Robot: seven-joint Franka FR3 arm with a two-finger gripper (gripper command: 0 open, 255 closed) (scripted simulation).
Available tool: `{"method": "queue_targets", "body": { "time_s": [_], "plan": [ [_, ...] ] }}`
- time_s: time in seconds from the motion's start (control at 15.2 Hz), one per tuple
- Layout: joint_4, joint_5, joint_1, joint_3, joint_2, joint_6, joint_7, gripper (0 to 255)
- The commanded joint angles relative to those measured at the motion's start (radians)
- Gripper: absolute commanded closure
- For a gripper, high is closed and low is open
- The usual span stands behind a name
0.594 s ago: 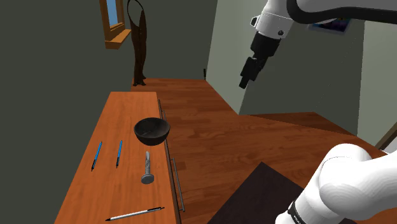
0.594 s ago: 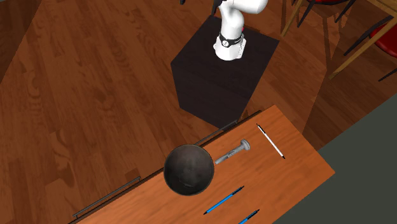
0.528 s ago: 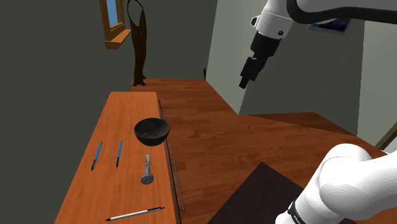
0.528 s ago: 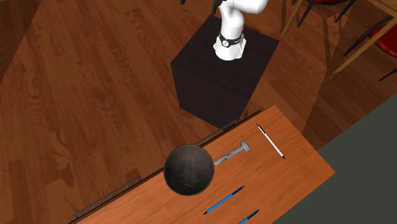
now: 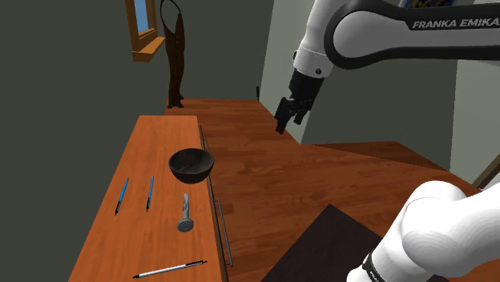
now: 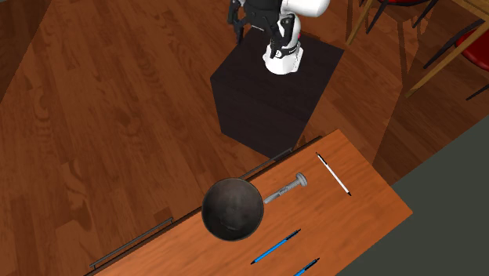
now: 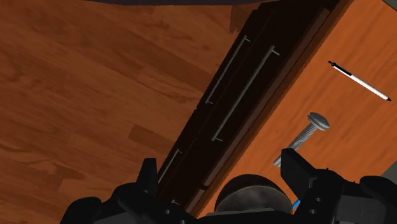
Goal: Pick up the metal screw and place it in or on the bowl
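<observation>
Gripper (image 7: 222, 167) is open wide, fingers (image 7: 296, 168) well apart, holding nothing. It hangs high in the air off the drawer side of the table (image 5: 152, 136), over the floor and not over the tabletop. Below and ahead of it come the drawer handles (image 7: 245, 92), then the dark bowl (image 7: 248, 191), which shows between the fingers in the wrist view but far under them. Screw (image 7: 303, 137) lies flat on the tabletop just beside the bowl, well apart from the gripper. Its long axis runs along the table's length, tip toward the bowl, head toward the white pen (image 7: 359, 81) farther on. Looks like the approach step. The next move likely needs travel down and across the table edge, with the fingers turned to close across the shaft, not along it.
</observation>
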Motion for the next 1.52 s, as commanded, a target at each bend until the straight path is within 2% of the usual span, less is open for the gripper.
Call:
{"method": "queue_targets", "body": {
  "time_s": [0.0, 0.46, 0.79, 1.12, 1.45],
  "plan": [
    [-0.016, 0.023, 0.002, 0.036, 0.045, 0.057, 0.066, 0],
    [-0.039, 0.077, -0.001, 0.139, 0.223, 0.244, 0.263, 0],
    [-0.011, 0.084, -0.01, 0.209, 0.389, 0.374, 0.409, 0],
    [0.054, 0.049, -0.016, 0.265, 0.578, 0.491, 0.568, 0],
    [0.154, -0.028, -0.001, 0.286, 0.783, 0.584, 0.739, 0]
  ]
}}
